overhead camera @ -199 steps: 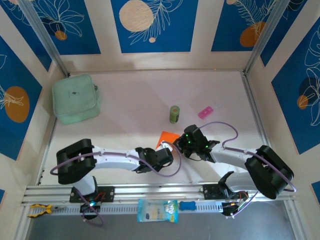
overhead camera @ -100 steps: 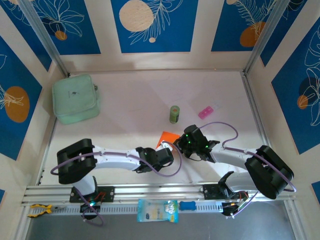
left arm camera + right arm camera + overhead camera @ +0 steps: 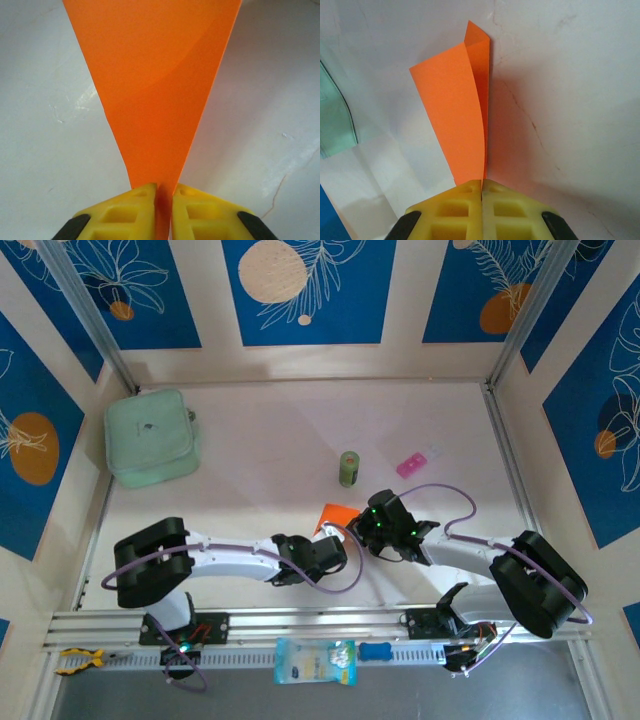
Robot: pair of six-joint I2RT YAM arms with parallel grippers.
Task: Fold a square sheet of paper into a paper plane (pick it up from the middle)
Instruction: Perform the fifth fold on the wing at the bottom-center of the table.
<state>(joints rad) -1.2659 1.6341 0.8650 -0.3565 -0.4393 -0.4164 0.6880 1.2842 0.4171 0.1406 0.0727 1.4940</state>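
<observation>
Both have between their fingers the folded square sheet of paper (image 3: 457, 115) stretching ahead of them: left end effector (image 3: 164, 192) nearly closed, right end effector (image 3: 482, 186) fully closed.

In the top view most of the square sheet of paper (image 3: 337, 515) is covered by the left wrist (image 3: 312, 557) and the right wrist (image 3: 388, 525), and its outline cannot be told. In the left wrist view the sheet is cut off by the upper edge, its narrow end is buried between the yellow fingers (image 3: 125, 210) of the left claw (image 3: 164, 200), and those fingers are cropped below. In the right wrist view the sheet's lower end is hidden inside the right claw (image 3: 482, 192), and a mint-green pouch (image 3: 332, 120) is cropped at the left edge.
</observation>
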